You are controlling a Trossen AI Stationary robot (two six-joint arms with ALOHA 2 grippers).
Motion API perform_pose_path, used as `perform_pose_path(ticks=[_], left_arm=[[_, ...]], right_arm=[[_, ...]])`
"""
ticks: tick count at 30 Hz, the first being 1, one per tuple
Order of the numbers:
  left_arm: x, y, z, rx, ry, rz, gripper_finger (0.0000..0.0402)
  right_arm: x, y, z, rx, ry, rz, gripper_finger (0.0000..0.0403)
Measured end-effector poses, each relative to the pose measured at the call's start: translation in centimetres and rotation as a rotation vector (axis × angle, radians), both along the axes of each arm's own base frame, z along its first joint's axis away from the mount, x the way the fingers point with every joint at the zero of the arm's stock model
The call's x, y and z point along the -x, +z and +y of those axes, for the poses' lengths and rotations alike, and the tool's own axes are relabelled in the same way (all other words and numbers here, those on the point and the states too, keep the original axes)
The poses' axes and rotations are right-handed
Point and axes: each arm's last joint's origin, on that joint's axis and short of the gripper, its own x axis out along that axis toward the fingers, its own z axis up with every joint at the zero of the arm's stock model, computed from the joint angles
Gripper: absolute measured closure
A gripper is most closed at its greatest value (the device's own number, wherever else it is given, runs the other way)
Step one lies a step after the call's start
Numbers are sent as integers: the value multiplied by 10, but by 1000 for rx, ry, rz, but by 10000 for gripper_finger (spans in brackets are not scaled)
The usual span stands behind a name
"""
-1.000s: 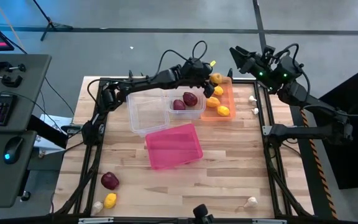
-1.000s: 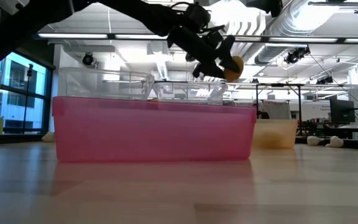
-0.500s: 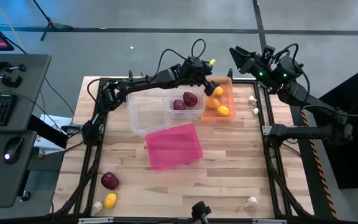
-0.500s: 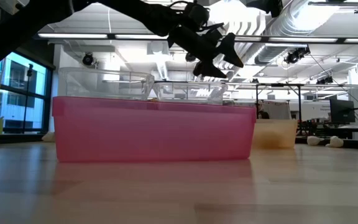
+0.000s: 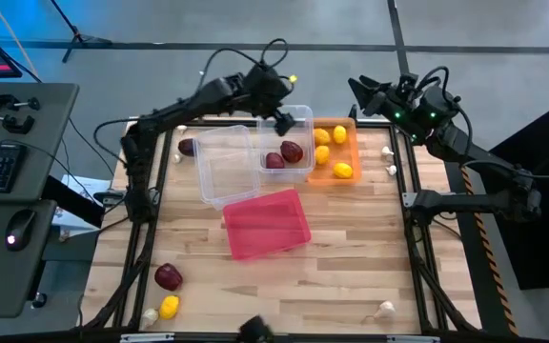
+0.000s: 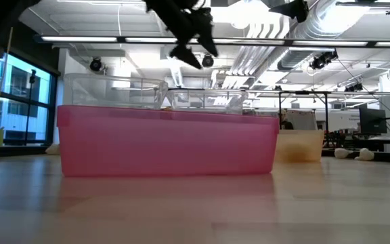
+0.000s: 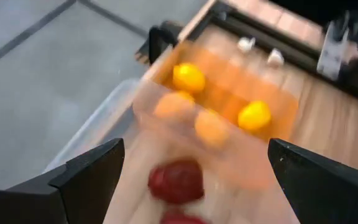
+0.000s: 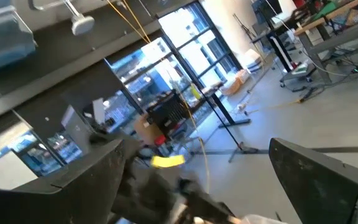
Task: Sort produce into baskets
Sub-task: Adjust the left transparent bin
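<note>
My left gripper [image 5: 281, 118] hangs open and empty above the small clear basket [image 5: 287, 140], which holds two red onions [image 5: 292, 151]. The left wrist view looks between its spread fingers [image 7: 194, 163] down on these and on the orange basket [image 5: 333, 152]. Several lemons [image 5: 342, 171] lie in that basket. The large clear basket [image 5: 223, 168] and the pink basket [image 5: 266, 223] stand nearer. A red onion [image 5: 168, 276], a lemon [image 5: 169, 307] and a garlic bulb [image 5: 150, 316] lie at the near left. My right gripper [image 5: 360, 91] is open and raised past the table's far right corner.
Another red onion [image 5: 188, 147] lies on the table far left of the large clear basket. Garlic bulbs lie right of the orange basket [image 5: 388, 151], [image 5: 393, 171] and at the near right [image 5: 385, 308]. Bare wood lies between the pink basket and the near edge.
My left gripper held a lemon over the orange basket, opened and let it go. The lemon now lies in the orange basket. The gripper has since risen and gone toward the table's left, over the small clear basket.
</note>
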Motion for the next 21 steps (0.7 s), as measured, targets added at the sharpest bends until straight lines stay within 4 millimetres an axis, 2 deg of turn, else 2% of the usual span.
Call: perform_pose_path(ticks=[5, 9, 12, 15, 18, 21], left_arm=[[35, 17, -36, 25, -20, -3, 18], [73, 2, -70, 85, 90, -28, 18], [106, -13, -97, 238, 183, -71, 18], [133, -18, -130, 415, 183, -147, 21], [151, -16, -160, 520, 152, -208, 42], [161, -11, -182, 596, 129, -223, 99]], right_arm=[[-3, -7, -2, -33, 0, 63, 18], [-3, -9, -2, -42, -1, 80, 18], [-3, -10, -2, -33, -4, 100, 18], [-2, -12, -3, -55, -63, 103, 18], [-1, -14, -5, -92, -119, 103, 18], [-2, -13, -4, -87, -103, 85, 18]])
